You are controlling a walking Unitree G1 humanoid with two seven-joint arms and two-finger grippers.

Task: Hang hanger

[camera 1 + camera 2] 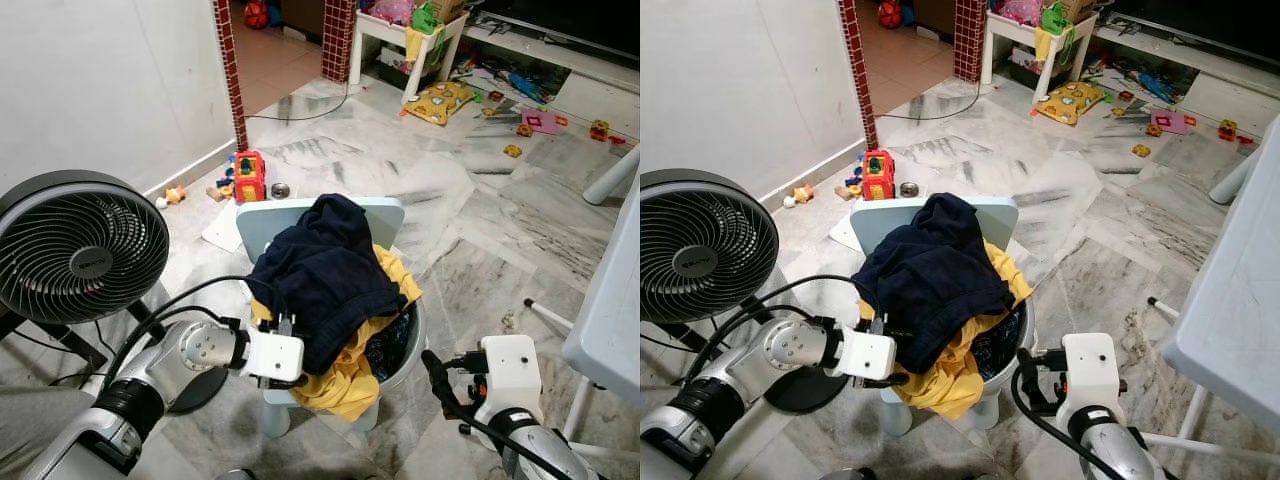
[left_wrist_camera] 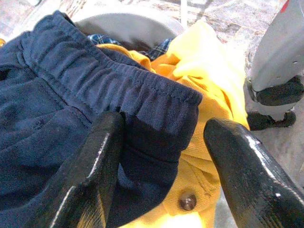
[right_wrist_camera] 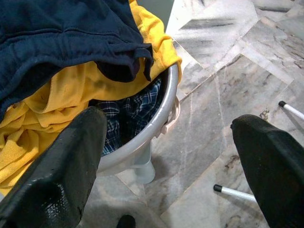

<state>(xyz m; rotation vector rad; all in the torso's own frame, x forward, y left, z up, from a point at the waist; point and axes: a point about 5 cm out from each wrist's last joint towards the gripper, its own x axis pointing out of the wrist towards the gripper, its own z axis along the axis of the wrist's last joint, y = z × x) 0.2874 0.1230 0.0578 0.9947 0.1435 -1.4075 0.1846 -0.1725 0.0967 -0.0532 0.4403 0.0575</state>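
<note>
A dark navy garment (image 1: pixel 325 270) lies on top of a yellow garment (image 1: pixel 345 385) in a grey basin (image 1: pixel 412 345), which stands on a small pale blue chair (image 1: pixel 385 215). A blue plaid cloth (image 3: pixel 128 114) shows lower in the basin. My left gripper (image 2: pixel 164 142) is open at the pile's left front, and the navy elastic waistband (image 2: pixel 142 90) lies between its fingers. My right gripper (image 3: pixel 168 137) is open and holds nothing, low beside the basin's right rim.
A black floor fan (image 1: pixel 80 245) stands close on my left. A white table (image 1: pixel 610 300) with thin legs is on the right. Toys (image 1: pixel 248 178) lie by the wall and brick pillar (image 1: pixel 232 70). Marble floor stretches beyond the chair.
</note>
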